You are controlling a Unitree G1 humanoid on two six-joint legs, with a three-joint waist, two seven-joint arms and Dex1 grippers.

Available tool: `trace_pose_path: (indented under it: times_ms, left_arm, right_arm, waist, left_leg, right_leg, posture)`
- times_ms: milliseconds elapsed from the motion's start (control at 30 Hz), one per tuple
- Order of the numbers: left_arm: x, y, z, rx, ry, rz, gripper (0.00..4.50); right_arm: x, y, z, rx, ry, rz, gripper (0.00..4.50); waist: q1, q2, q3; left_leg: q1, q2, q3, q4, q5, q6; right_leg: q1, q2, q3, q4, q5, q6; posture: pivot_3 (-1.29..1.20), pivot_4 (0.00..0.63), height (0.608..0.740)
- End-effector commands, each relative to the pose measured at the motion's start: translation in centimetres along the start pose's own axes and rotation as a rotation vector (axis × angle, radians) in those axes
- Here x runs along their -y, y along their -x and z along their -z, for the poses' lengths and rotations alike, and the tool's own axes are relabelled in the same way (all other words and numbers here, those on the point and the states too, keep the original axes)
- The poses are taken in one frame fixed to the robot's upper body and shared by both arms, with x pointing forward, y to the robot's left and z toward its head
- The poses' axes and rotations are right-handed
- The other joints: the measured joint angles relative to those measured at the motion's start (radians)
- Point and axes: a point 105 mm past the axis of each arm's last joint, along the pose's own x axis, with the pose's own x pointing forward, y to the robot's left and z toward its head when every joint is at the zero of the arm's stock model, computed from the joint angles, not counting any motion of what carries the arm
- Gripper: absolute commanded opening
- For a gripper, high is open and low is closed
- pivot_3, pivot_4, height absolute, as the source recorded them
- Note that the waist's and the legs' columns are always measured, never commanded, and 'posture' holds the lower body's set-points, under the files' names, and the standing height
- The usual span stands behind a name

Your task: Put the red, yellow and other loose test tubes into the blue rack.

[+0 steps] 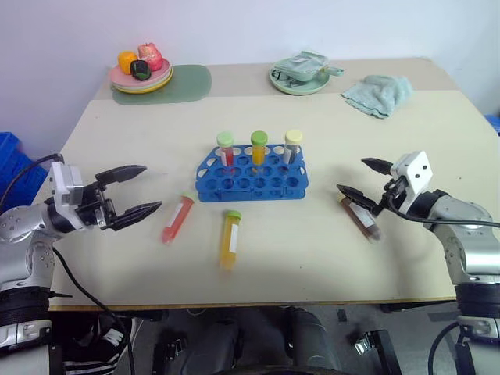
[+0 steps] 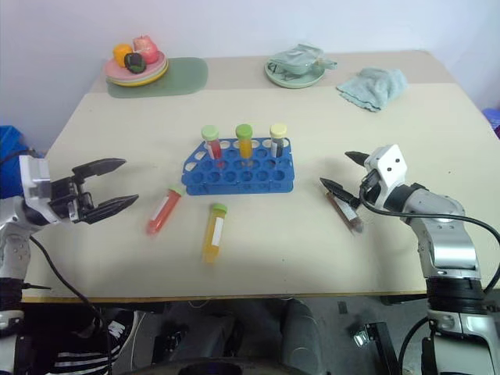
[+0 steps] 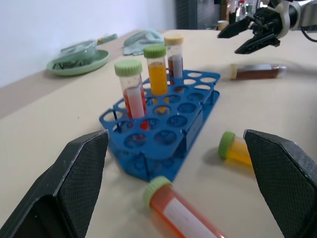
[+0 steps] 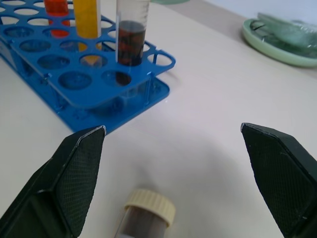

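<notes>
The blue rack (image 1: 250,191) stands mid-table with three capped tubes upright in its back row. Three loose test tubes lie on the table. The red one (image 1: 177,219) and the yellow one (image 1: 230,239), both green-capped, lie in front of the rack. The dark brownish-red one (image 1: 362,219) with a pale cap lies to the rack's right. My left gripper (image 1: 152,187) is open, held level left of the red tube, pointing at the rack. My right gripper (image 1: 351,175) is open just above the dark tube's cap (image 4: 150,208), touching nothing.
At the back left a plate of toy fruit (image 1: 141,76) sits on a green mat. A green dish (image 1: 300,80) and a crumpled cloth (image 1: 379,94) lie at the back right. A blue bin (image 1: 8,148) stands off the table's left side.
</notes>
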Motion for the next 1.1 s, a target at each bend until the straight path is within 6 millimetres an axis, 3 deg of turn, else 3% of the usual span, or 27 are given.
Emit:
trace_pose_path:
  times_ms: [33, 267, 500, 667, 1100]
  left_arm:
    - [0.2, 0.3, -0.6, 0.011, -0.013, 0.001, 4.46]
    - [0.7, 0.1, -0.9, -0.001, -0.003, 0.039, 4.46]
    - [1.9, -2.2, -1.7, 0.043, 0.001, 0.131, 4.46]
    - [2.8, -3.8, -1.2, 0.064, 0.003, 0.179, 4.46]
    - [4.7, -5.9, -1.2, 0.086, 0.045, 0.274, 4.46]
  right_arm:
    - [0.0, 0.1, -1.1, 0.028, 0.036, -0.001, 4.50]
    - [0.0, 1.0, -1.7, 0.002, 0.016, 0.048, 4.50]
    - [0.7, 2.3, -2.9, -0.195, -0.081, 0.046, 4.50]
    - [-0.3, 2.6, -4.6, -0.277, -0.174, 0.027, 4.50]
    - [-0.7, 3.4, -2.4, -0.660, -0.321, 0.124, 4.50]
  waist:
    - [0.000, 0.000, 0.000]
    - [0.003, 0.000, 0.000]
    - [0.003, 0.000, 0.000]
    - [0.002, 0.000, 0.000]
    - [0.003, 0.000, 0.000]
  left_leg:
    - [0.000, 0.000, 0.000, 0.000, 0.000, 0.000]
    - [0.000, 0.000, 0.000, 0.000, 0.000, 0.000]
    - [0.000, 0.000, 0.001, 0.000, 0.000, 0.000]
    - [-0.001, 0.001, 0.001, 0.000, 0.000, 0.000]
    - [-0.001, 0.001, 0.002, 0.000, 0.000, 0.001]
  right_leg:
    - [0.000, 0.000, 0.000, 0.000, 0.000, 0.000]
    - [0.000, 0.000, 0.001, 0.000, 0.000, 0.000]
    - [0.000, 0.000, 0.001, 0.000, 0.000, 0.000]
    - [-0.001, 0.000, 0.002, 0.000, 0.000, 0.000]
    - [-0.001, 0.000, 0.002, -0.001, 0.000, 0.000]
  posture:
    - [0.00, 0.150, 0.740]
    - [0.00, 0.150, 0.740]
    - [0.00, 0.150, 0.740]
    - [0.00, 0.150, 0.740]
    - [0.00, 0.150, 0.740]
